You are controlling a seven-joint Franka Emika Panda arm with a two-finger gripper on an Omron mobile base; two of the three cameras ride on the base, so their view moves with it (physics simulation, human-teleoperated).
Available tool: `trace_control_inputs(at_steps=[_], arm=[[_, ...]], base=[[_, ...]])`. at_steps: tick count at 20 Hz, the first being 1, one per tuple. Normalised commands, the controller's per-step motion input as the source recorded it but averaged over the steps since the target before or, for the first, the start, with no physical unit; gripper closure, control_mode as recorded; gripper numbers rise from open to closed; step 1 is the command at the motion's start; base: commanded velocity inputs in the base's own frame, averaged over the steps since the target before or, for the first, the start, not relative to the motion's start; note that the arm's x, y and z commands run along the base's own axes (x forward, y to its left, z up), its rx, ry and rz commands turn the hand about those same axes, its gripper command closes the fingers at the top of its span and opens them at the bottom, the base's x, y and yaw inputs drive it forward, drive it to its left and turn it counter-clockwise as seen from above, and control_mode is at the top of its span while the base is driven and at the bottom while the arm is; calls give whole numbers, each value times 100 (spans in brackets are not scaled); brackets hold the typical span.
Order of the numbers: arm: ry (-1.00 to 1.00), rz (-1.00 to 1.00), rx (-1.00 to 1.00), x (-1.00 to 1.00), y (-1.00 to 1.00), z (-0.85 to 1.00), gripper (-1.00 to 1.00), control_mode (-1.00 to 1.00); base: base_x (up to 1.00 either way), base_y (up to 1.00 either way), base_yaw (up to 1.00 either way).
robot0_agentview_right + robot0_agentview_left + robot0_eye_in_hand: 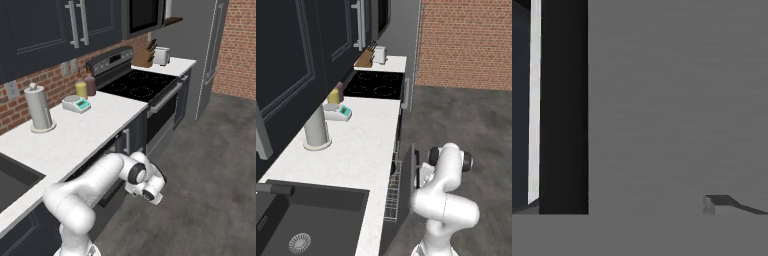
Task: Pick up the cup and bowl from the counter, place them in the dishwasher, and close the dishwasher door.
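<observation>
Plainly, the dishwasher door (415, 169) is what the next move turns on. In the left base view it stands nearly upright but not shut, leaning out from the cabinet front, with a gap at its top through which the silver wire rack (392, 194) shows under the edge of the counter (368, 145). Its hinge line seems to run along the bottom, parallel to the counter's long edge, so it should swing shut with a level push straight toward the cabinets. The claw (151, 194) hangs low on the room side of the door, just beside its outer face and below counter height; whether it touches the panel I cannot tell. Its jaws stand wide apart with nothing between them. The hand view faces a flat grey surface with a dark upright band at one side; I cannot tell whether that surface is the door's face or the floor. So the door lies from the claw toward the counter, and I judge the remaining step to be a short press on its upper part. Farther along the counter stand a tall grey cylinder (316, 129) and the black cooktop (376, 84), well clear of the swing.
</observation>
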Motion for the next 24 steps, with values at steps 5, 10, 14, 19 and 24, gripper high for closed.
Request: trace_control_inputs(at_steps=[5,10,14,19,24], arm=[[-21,-7,0,-3,100,-34,-100,-100],[-27,-14,6,0,100,-36,-100,-100],[-22,-16,8,9,100,-34,-100,-100],[-15,-14,11,24,100,-40,-100,-100],[-10,-6,20,20,100,-48,-100,-100]], base=[[0,0,0],[0,0,0],[0,0,0],[0,0,0],[0,0,0]])
